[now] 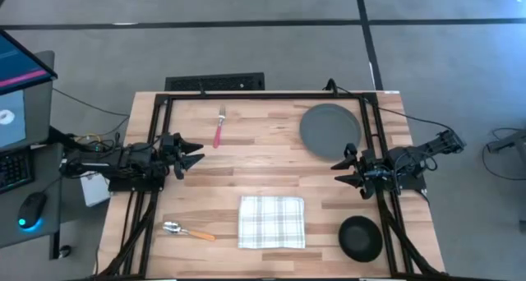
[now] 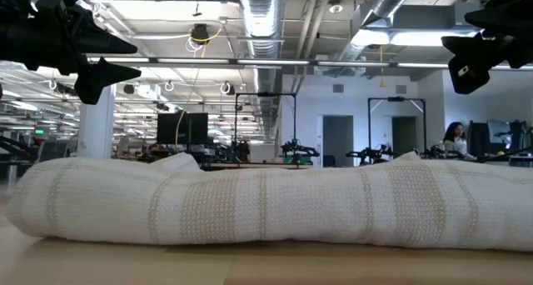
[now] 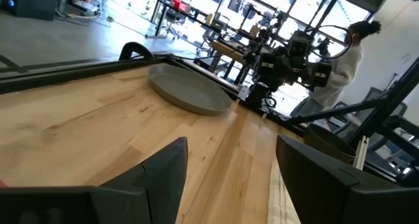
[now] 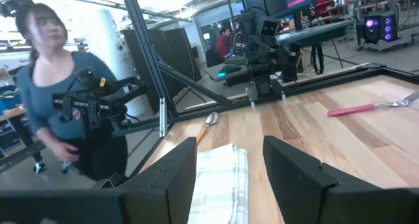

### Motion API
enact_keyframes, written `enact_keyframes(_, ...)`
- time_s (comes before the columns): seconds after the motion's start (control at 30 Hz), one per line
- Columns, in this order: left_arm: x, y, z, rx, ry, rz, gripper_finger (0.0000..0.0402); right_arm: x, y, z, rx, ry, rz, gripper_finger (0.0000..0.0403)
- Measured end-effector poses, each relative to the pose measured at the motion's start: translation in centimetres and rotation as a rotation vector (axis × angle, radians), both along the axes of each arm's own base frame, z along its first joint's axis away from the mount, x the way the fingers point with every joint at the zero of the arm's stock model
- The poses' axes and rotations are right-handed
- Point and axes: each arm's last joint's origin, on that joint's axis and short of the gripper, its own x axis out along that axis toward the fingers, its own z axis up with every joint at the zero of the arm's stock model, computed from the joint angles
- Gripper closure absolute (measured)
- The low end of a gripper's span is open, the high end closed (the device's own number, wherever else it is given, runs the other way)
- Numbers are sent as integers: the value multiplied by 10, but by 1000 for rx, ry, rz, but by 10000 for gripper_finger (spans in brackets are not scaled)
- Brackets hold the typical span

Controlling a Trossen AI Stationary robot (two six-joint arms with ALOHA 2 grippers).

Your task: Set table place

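On the wooden table [image 1: 263,149], the dark grey plate [image 1: 329,130] lies flat at the far right; it also shows in the left wrist view [image 3: 186,90]. The black bowl [image 1: 360,237] stands at the near right. The checked napkin [image 1: 271,222] lies folded near the front middle, filling the low view [image 2: 266,206]. The pink-handled fork [image 1: 219,128] lies far left of middle; it also shows in the right wrist view [image 4: 370,107]. The orange-handled spoon [image 1: 186,230] lies near left. My left gripper [image 1: 194,155] is open and empty above the left edge. My right gripper [image 1: 345,172] is open and empty above the right side.
A black metal rail frame [image 1: 263,94] runs round the table. A desk with a monitor, keyboard and mouse [image 1: 31,211] stands left of the table. A person [image 4: 62,99] stands beyond the table's near side, another [image 3: 340,67] beyond the right side.
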Motion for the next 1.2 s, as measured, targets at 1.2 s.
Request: enact_keyframes(1.2,0,0,0,452,117,-21,178,0,-2,0,-224,-38,-30,202)
